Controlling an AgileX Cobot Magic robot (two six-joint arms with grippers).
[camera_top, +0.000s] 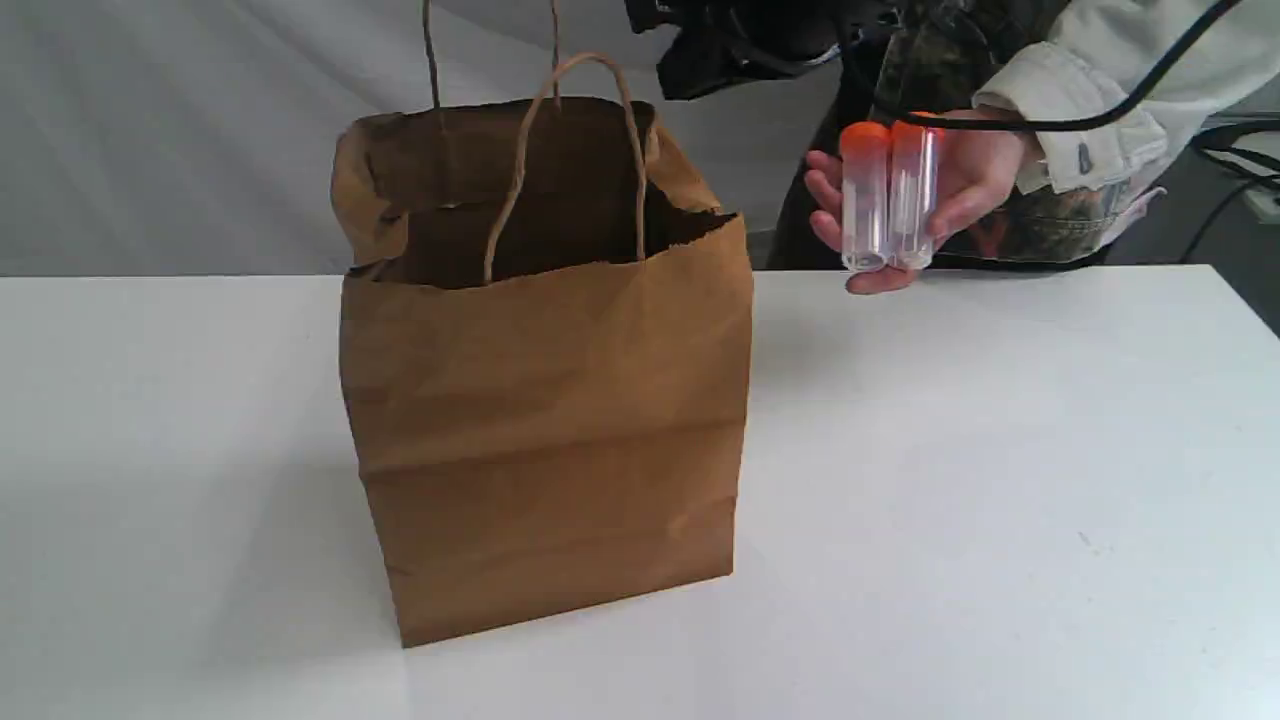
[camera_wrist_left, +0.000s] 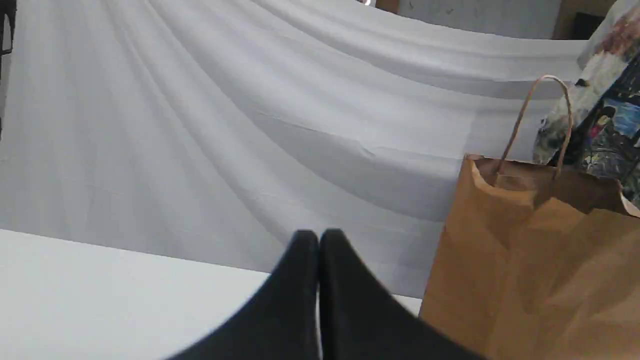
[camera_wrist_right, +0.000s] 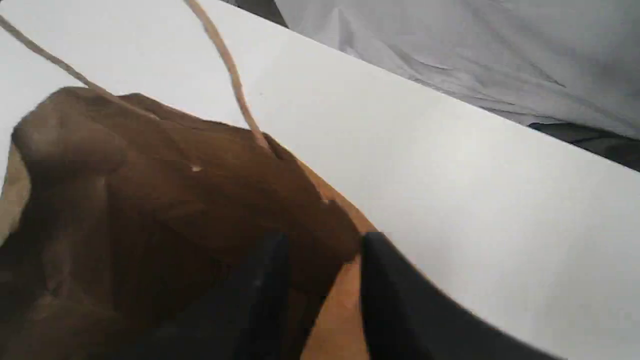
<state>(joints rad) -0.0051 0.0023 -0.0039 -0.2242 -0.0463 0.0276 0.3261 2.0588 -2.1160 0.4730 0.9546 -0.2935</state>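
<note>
- Worktop (camera_top: 1000, 520), white and flat, fills the lower part of the exterior view and carries the paper bag.
- The paper bag (camera_top: 545, 420) stands upright left of centre in that view. It rests on its flat base, its creased walls hold the mouth wide open, and its stiff twine handles (camera_top: 565, 150) stick up by themselves.
- The left gripper (camera_wrist_left: 318, 235) hovers low over the worktop well away from the bag. Its fingers are pressed together with nothing between them.
- The right gripper (camera_wrist_right: 322, 250) hangs above the bag's open mouth with its fingers apart. The paper rim runs between them, but contact cannot be told.
- Behind the bag, in the upper right of the exterior frame, a person's hand (camera_top: 970, 185) holds two clear tubes (camera_top: 888, 200) upright and side by side, orange caps on top. The curled hand cradles them, seemingly so that neither slips.
- Farthest back, a white drape (camera_top: 150, 130) hangs in folds as a backdrop.
</note>
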